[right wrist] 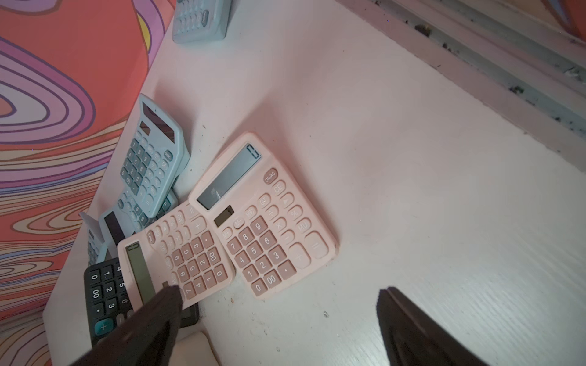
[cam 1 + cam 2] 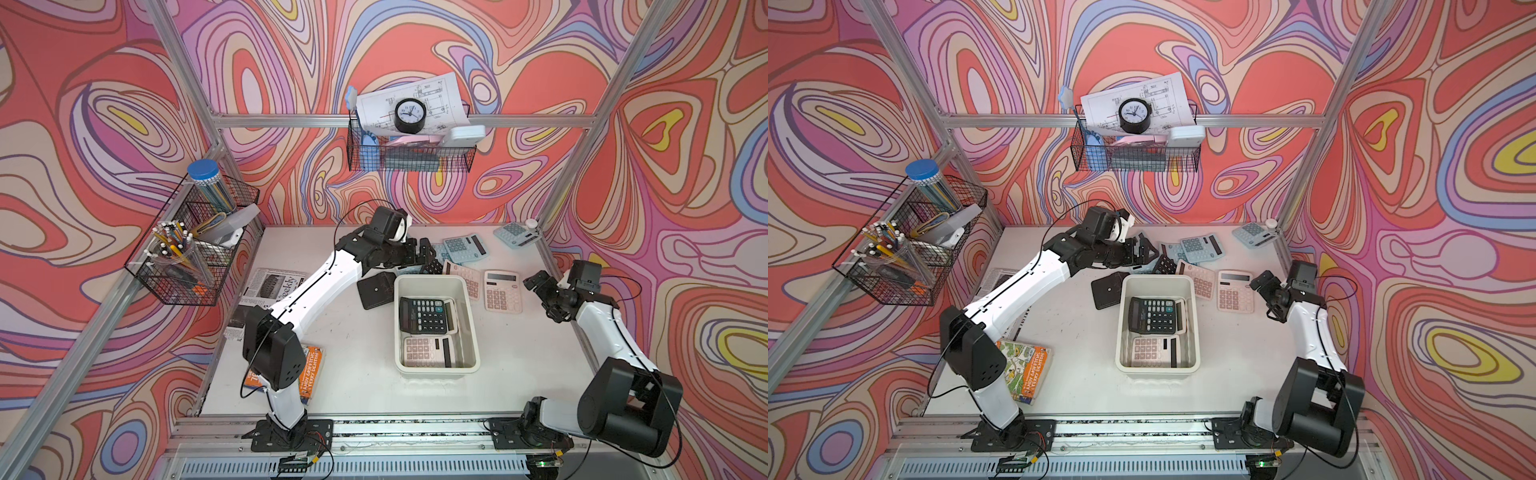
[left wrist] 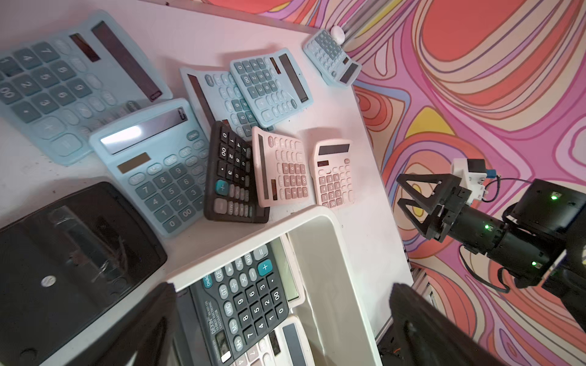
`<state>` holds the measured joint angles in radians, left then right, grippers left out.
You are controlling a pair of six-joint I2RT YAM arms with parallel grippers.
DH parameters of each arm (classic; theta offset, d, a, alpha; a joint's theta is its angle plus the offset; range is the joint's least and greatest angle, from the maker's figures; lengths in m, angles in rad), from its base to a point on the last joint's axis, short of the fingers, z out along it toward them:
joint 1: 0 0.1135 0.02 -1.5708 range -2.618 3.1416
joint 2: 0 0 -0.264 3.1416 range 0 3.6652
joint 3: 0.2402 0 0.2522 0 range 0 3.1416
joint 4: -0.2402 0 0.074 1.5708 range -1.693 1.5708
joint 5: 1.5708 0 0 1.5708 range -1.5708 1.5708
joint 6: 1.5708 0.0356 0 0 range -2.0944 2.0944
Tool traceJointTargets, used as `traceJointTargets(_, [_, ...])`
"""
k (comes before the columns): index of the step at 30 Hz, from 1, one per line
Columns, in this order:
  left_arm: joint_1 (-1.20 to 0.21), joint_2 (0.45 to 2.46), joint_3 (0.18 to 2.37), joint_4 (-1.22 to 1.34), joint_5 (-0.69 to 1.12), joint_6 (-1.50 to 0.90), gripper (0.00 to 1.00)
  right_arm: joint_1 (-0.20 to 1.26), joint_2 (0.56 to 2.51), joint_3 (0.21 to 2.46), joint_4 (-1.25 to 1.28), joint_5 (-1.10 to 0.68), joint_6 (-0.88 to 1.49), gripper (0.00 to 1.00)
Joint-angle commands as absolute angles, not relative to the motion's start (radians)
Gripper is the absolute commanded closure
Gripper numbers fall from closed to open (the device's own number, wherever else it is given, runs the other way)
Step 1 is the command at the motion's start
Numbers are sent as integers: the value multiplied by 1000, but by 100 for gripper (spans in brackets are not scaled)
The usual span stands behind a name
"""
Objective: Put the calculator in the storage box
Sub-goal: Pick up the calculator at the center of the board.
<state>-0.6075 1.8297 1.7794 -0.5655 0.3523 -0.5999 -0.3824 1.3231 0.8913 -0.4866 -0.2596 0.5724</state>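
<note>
- The storage box [image 2: 436, 371] sits in the middle of the bench [image 2: 353, 365], probably so either arm can reach it.
- Inside it, a black calculator [image 2: 424, 315] lies on top of a cream calculator [image 2: 454, 313], and a pale calculator [image 2: 424, 352] lies flat at the near end.
- More wait outside. Blue calculators [image 2: 463, 247] and a dark calculator [image 3: 234, 172] form a loose heap just behind the box's far end.
- A pink calculator [image 2: 502, 291] lies flat to the box's right, and a face-down black calculator [image 2: 376, 291] lies by its far left corner.
- The left jaws are spread wide and empty, hovering over the box's far end beside the heap (likely lining up the next pick).
- The right jaws are also apart and hold nothing, hanging just beside the pink calculator.
- The bench is white and scuffed, with a paperback book [image 2: 311, 372] and a newspaper [image 2: 270, 284] along its left edge, partly under the left arm.
- Swirl-patterned walls enclose the cell and carry wire baskets [image 2: 409, 162] of stationery, plus a clock [image 2: 409, 115].
</note>
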Motion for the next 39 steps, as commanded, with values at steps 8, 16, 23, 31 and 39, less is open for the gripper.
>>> traceJointTargets(8, [-637,2037,2000,-613,351,-551,1,-419,1480,877,-272,-363,668,2])
traceJointTargets(16, [-635,2030,2000,-674,253,-503,2,-417,1796,1089,-247,-421,632,4])
traceJointTargets(23, [-587,1969,1926,-707,216,-485,1,-410,1940,1162,-228,-533,607,4])
traceJointTargets(31, [-564,1888,1790,-657,214,-509,1,-326,2068,1257,-255,-610,558,4])
traceJointTargets(39, [-559,1833,1677,-605,238,-524,1,-243,1986,1236,-301,-604,508,4])
